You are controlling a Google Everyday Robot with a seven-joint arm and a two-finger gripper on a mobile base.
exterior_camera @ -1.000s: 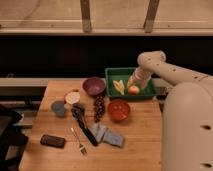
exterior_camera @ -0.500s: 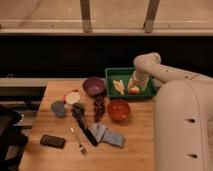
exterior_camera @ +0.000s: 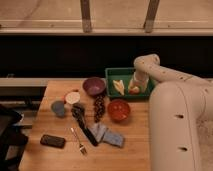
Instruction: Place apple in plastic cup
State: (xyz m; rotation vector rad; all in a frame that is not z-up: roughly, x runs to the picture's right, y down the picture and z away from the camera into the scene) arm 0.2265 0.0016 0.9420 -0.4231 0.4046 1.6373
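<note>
Tabletop tray [exterior_camera: 109, 80]: apple [exterior_camera: 134, 90] just below fingers [exterior_camera: 136, 82]

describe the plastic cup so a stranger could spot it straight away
On the wooden table, look to the left side, far from the gripper down in the green tray. The plastic cup sits just left of and in front of the cream-topped round thing. It is squat and grey-blue, narrower than the purple bowl.
</note>
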